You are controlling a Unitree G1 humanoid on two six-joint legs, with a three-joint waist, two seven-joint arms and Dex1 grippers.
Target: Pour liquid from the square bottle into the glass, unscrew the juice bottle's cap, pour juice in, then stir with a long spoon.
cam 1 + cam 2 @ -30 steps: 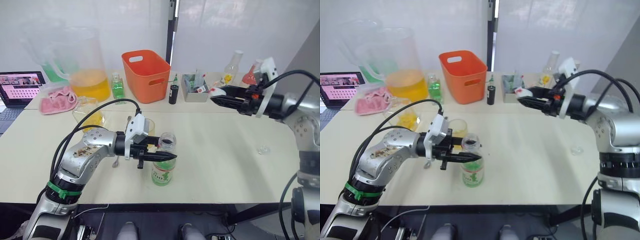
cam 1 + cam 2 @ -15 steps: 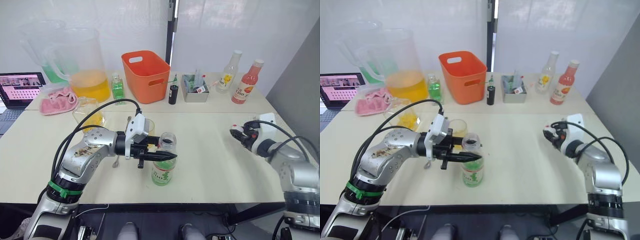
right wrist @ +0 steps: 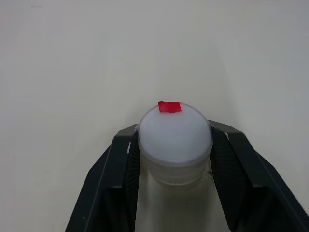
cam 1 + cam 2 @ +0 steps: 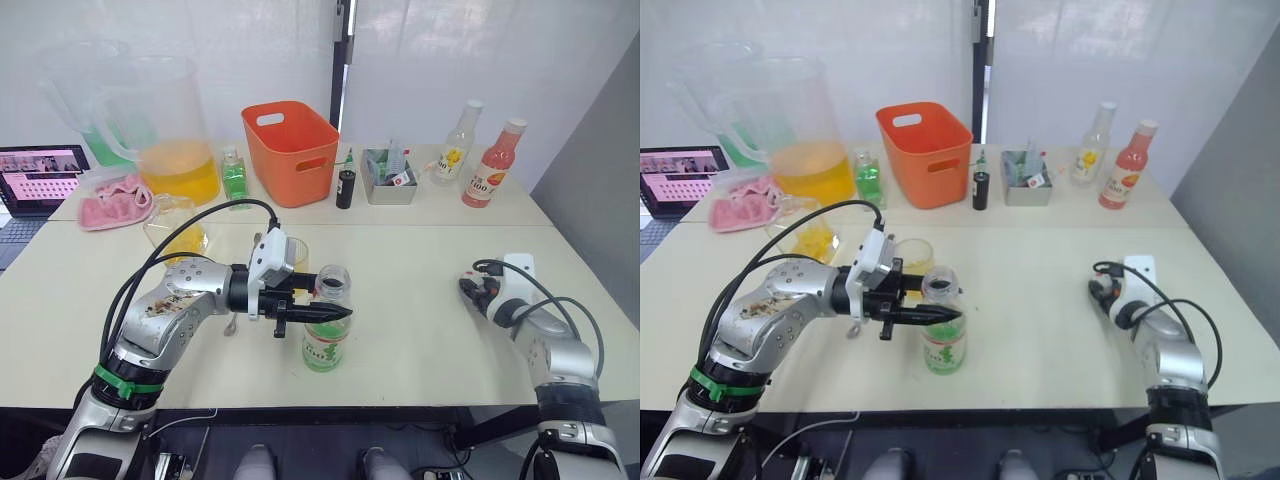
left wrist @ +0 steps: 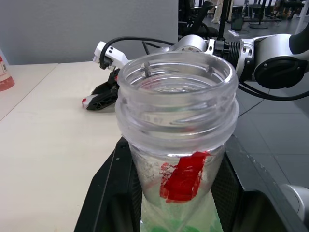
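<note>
Juice bottle (image 4: pixel 327 330), a tall slim clear plastic one with a green label, stands uncapped at the table's (image 4: pixel 420 320) front middle, its neck clamped in the left tool (image 4: pixel 330 314). Thin plastic, part full and open, would likely dent and slosh, so the stiff neck looks the best hold. The right tool (image 3: pixel 175 145), low over the table's right side, grips the small white cap (image 3: pixel 175 135).

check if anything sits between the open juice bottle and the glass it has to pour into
Only the left gripper does. The juice bottle, uncapped and held at the neck by the left gripper, stands just in front of the glass. Between them is the left gripper itself. The cap is off in the right gripper, low over the table.
</note>
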